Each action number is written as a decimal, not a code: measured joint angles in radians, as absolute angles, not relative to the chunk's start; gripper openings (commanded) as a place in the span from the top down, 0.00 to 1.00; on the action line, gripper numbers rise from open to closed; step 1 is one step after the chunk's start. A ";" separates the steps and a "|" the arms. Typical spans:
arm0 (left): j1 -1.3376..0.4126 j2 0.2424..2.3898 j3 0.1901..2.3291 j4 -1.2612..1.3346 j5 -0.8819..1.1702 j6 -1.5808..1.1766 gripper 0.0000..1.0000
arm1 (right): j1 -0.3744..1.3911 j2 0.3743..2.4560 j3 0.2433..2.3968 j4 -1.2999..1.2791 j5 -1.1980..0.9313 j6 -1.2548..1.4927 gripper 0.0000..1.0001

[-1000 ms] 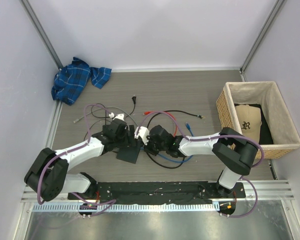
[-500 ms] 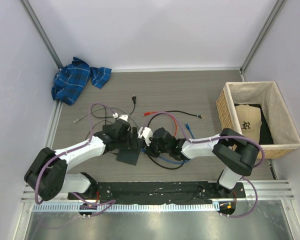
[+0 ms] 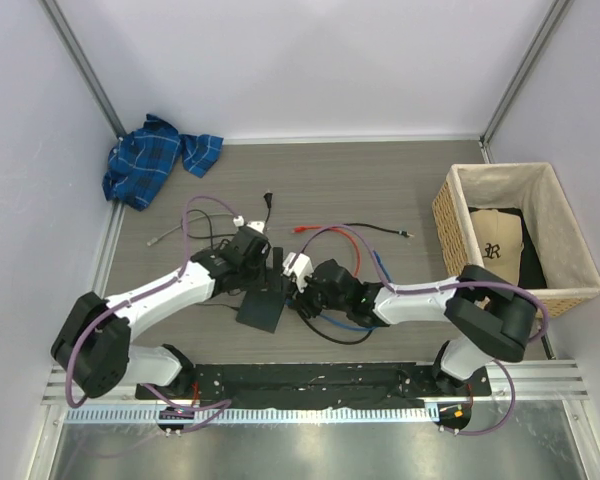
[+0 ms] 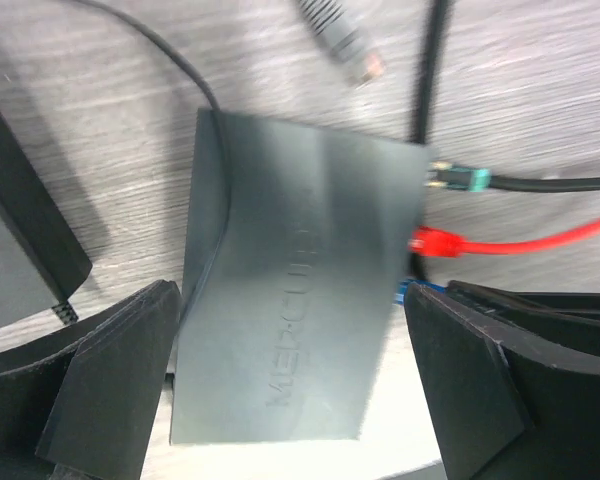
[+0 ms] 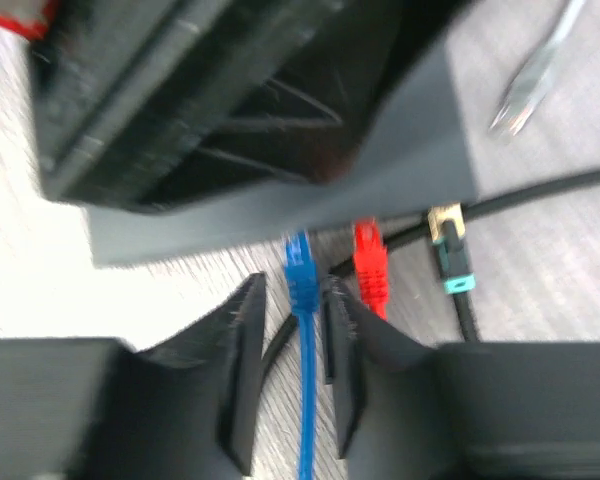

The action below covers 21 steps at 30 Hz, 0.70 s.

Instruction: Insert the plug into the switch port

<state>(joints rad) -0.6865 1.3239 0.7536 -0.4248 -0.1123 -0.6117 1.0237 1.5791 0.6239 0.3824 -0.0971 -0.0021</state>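
The grey tabletop (image 3: 380, 180) carries a wicker basket (image 3: 442, 215) against its right edge, with a tan cap (image 3: 495, 240) inside. A blue checked cloth (image 3: 155, 160) lies crumpled in the far left corner. Both arms reach in toward the middle, nearer the near edge than the far one.

There the switch (image 3: 262, 308) lies flat, a thin dark grey box. The left tool (image 4: 290, 330) hangs over it with its jaws wide, the box between the two fingers (image 4: 100, 380).

The right tool (image 5: 295, 340) faces the switch's right-hand edge, where the ports are. Its jaws stand narrow, one finger (image 5: 242, 370) on each side of the blue cable (image 5: 305, 420). A gap shows on one side of the cable; whether the other pad touches it I cannot tell.

The blue plug (image 5: 300, 275) meets the switch port (image 5: 298, 238) on that edge. How deep it sits is hidden. Just beside it are a red plug (image 5: 370, 265) and then a teal plug (image 5: 452, 255), side by side along the same edge.
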 measured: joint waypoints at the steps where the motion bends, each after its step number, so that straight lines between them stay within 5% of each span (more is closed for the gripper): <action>1: -0.686 1.317 0.771 -0.439 -0.113 -0.614 0.00 | 1.026 1.561 0.624 0.382 -0.090 0.002 0.53; 6: -0.676 1.213 0.874 -0.542 -0.162 -0.618 0.00 | 1.029 1.434 0.624 0.352 -0.035 0.007 0.39; 12: -0.617 1.037 1.011 -0.685 -0.282 -0.598 0.00 | 0.989 1.374 0.694 0.245 0.034 0.001 0.39; 21: -0.593 0.849 1.019 -0.752 -0.542 -0.468 0.00 | 0.883 1.647 1.024 0.170 0.100 -0.025 0.41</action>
